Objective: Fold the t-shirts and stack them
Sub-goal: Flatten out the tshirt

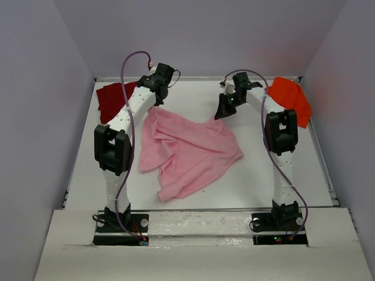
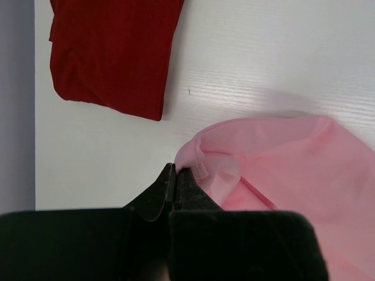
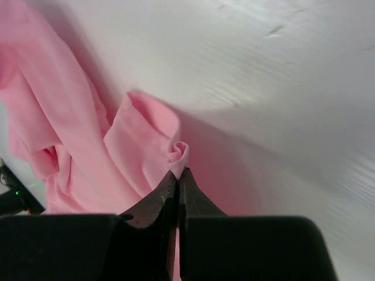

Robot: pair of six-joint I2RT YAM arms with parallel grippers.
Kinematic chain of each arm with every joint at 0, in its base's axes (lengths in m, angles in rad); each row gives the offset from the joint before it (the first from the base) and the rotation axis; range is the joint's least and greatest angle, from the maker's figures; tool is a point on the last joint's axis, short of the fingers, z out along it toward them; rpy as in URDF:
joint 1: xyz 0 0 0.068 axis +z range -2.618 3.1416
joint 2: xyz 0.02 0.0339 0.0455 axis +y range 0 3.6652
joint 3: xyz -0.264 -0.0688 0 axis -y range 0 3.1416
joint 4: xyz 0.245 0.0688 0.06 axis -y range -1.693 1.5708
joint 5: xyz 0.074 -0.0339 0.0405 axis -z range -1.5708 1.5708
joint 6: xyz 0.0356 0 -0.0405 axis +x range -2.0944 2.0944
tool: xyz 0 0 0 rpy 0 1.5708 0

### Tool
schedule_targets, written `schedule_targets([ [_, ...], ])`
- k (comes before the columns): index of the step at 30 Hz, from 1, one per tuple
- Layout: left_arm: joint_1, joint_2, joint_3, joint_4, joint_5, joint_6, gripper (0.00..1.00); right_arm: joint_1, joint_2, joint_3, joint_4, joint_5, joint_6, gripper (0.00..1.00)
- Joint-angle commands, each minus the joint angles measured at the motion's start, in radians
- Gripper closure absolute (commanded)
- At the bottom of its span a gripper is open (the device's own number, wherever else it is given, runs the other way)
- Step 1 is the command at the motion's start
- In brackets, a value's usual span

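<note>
Pink t-shirt (image 1: 187,152), far-to-near, far edge in left pincer (image 2: 176,174), right pincer (image 3: 177,174)

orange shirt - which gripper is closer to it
Right. The right gripper is a short way left of the orange shirt, pinching the far edge of the pink shirt. The left gripper is across the table beside the dark red shirt, also pinching the pink shirt.

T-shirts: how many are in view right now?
3. The light pink t-shirt lies crumpled mid-table, pinched by the left gripper and right gripper; the dark red t-shirt sits far left; the bright orange t-shirt far right. None seems hidden.
</note>
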Motion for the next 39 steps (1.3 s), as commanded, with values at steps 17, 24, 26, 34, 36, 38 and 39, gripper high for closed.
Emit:
schedule_targets([
  [17, 0.176, -0.554, -0.357, 0.096, 0.293, -0.138, 1.0, -0.088, -0.684, -0.09, -0.173, 0.218, 0.108, 1.0],
  [24, 0.139, -0.817, -0.387, 0.105, 0.396, -0.158, 1.0, -0.088, -0.931, -0.075, -0.248, 0.091, 0.16, 1.0],
  [26, 0.13, -0.95, -0.439, 0.16, 0.416, -0.201, 1.0, -0.088, -0.975, -0.038, -0.273, 0.019, 0.165, 1.0],
  [34, 0.13, -1.211, -0.41, 0.14, 0.485, -0.232, 1.0, -0.088, -1.172, 0.003, -0.328, -0.118, 0.286, 1.0],
  [36, 0.131, -1.237, -0.359, 0.052, 0.471, -0.236, 1.0, -0.088, -1.204, 0.023, -0.359, -0.121, 0.295, 1.0],
  [38, 0.131, -1.272, -0.307, -0.023, 0.477, -0.236, 1.0, -0.088, -1.258, 0.049, -0.388, -0.13, 0.292, 1.0],
  [39, 0.13, -1.283, -0.283, -0.048, 0.486, -0.238, 1.0, -0.088, -1.281, 0.066, -0.391, -0.13, 0.289, 1.0],
])
